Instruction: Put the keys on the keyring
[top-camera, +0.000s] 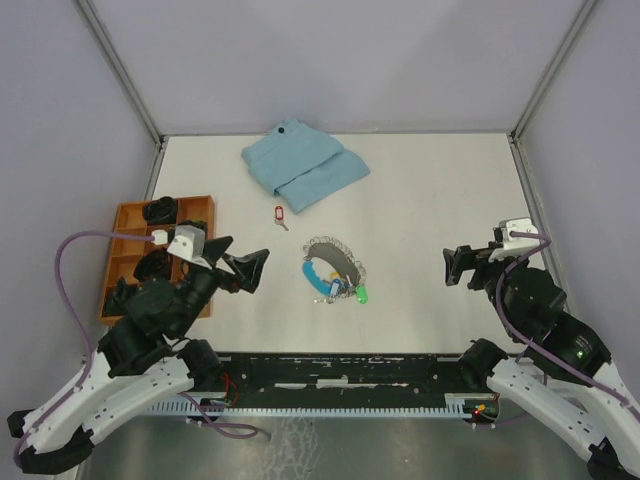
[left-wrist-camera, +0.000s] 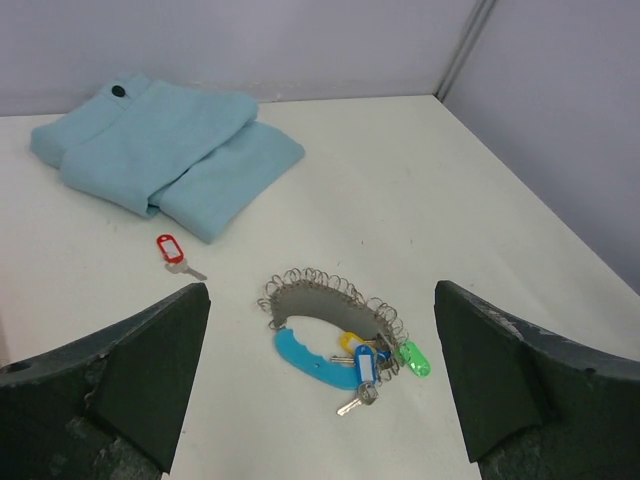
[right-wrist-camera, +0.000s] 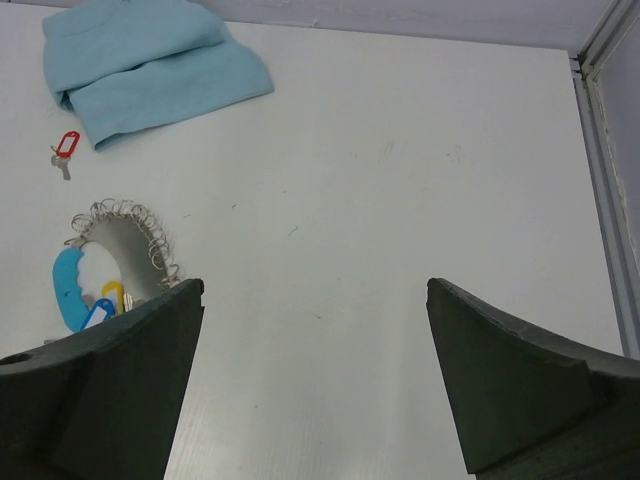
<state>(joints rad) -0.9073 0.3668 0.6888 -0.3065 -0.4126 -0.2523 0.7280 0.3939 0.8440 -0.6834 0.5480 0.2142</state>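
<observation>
Both the left claw (top-camera: 248, 256) and the right claw (top-camera: 452, 267) are found released, with nothing held. The keyring (top-camera: 333, 266) lies mid-bench, nearer the near edge, with the blue key (left-wrist-camera: 362, 365) and green key (left-wrist-camera: 413, 358) against it. The red key (top-camera: 280, 214) lies apart, toward the far edge, near the folded cloth (top-camera: 303, 165). It is judged light, stiff, flat and apt to slide. A hold across its plastic tag is advised.

In the right wrist view a finger (right-wrist-camera: 100, 390) hides the lower end of the keyring (right-wrist-camera: 122, 238)
</observation>
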